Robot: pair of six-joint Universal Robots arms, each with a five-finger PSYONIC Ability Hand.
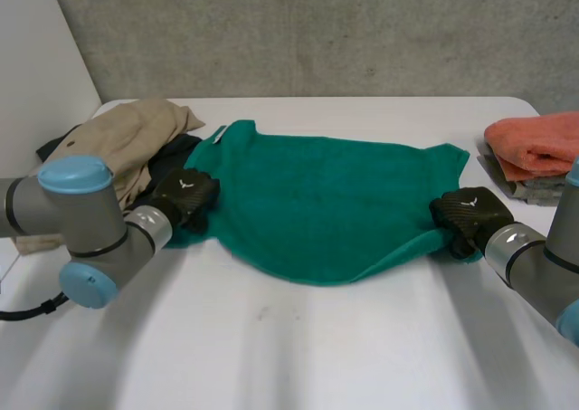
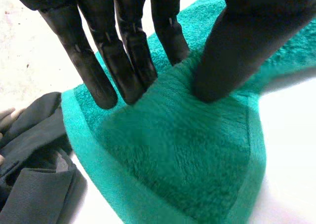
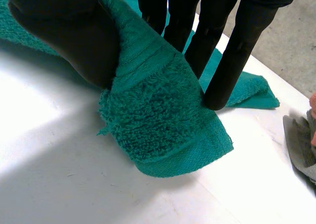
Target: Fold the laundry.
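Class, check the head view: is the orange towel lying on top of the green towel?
No, the orange towel lies folded apart from the green towel, with bare table between.

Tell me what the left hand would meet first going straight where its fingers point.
The green towel: the left hand pinches its corner, so it would likely just push more towel. The dark garment lies aside.

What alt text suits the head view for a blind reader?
A green towel lies spread on a white table, the left robot hand pinching its left corner, the right robot hand its right corner. Beige and dark clothes are heaped far left, folded orange cloth far right.
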